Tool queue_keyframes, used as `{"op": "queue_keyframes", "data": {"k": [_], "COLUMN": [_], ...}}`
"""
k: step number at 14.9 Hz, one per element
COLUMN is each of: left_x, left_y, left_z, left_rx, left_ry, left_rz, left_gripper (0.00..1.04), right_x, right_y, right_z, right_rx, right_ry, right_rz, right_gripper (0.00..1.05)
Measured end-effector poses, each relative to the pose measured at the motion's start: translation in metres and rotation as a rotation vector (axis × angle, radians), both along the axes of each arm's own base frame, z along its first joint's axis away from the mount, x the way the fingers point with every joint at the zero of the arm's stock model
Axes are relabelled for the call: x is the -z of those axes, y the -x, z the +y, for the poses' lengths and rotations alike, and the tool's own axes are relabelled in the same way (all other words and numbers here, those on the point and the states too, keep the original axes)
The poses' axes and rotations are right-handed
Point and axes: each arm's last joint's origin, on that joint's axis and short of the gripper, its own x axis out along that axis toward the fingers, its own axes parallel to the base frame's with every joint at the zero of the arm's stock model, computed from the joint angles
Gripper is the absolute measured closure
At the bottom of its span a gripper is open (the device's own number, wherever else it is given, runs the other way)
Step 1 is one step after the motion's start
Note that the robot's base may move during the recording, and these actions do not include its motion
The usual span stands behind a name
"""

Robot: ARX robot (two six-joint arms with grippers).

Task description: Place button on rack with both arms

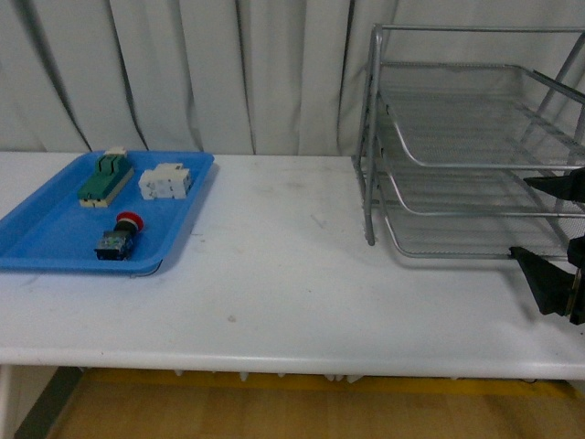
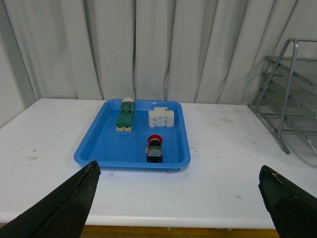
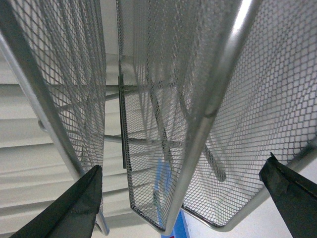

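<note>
Task not yet begun. The button (image 1: 119, 236) lies in the blue tray (image 1: 46, 233) at the worktop's left edge, untouched. Left gripper (image 2: 178, 167): fingers wide, empty, facing the tray. Right gripper (image 1: 521, 218): fingers wide, empty, at the front of the rack (image 1: 457, 119). Pickup, transfer and placement remain.

Open table (image 1: 292, 274) between blue tray (image 1: 46, 240) and rack (image 1: 370, 137); right tool (image 1: 519, 218) crowds rack front.
</note>
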Motion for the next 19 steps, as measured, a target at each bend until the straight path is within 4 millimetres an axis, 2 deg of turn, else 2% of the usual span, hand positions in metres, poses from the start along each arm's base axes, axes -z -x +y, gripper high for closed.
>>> {"op": "queue_keyframes", "data": {"k": [2,3,6,7,8,9,14,16,19], "left_x": [0.0,0.0,0.0,0.0,0.0,0.0,0.0,0.0,0.0], "left_y": [0.0,0.0,0.0,0.0,0.0,0.0,0.0,0.0,0.0], "left_z": [0.0,0.0,0.0,0.0,0.0,0.0,0.0,0.0,0.0], "left_rx": [0.0,0.0,0.0,0.0,0.0,0.0,0.0,0.0,0.0], "left_ry": [0.0,0.0,0.0,0.0,0.0,0.0,0.0,0.0,0.0], "left_rz": [0.0,0.0,0.0,0.0,0.0,0.0,0.0,0.0,0.0], "left_gripper": [0.07,0.07,0.07,0.07,0.07,0.07,0.07,0.07,0.07], "right_x": [-0.003,-0.002,0.002,0.002,0.002,0.003,0.006,0.008,0.013], "right_y": [-0.007,-0.009,-0.011,-0.012,-0.012,-0.012,-0.003,0.01,0.05], "right_z": [-0.001,-0.001,-0.004,-0.005,-0.007,-0.007,-0.01,-0.011,-0.009], "right_rx": [-0.003,-0.002,-0.001,0.001,0.005,0.004,0.002,-0.008,-0.026], "right_ry": [0.018,0.024,0.039,0.047,0.044,0.034,0.016,0.007,-0.002], "right_rz": [-0.028,-0.031,-0.033,-0.038,-0.033,-0.029,-0.01,0.02,0.097], "right_gripper": [0.09,0.2,0.56,0.8,0.96,1.0,1.0,1.0,1.0]}}
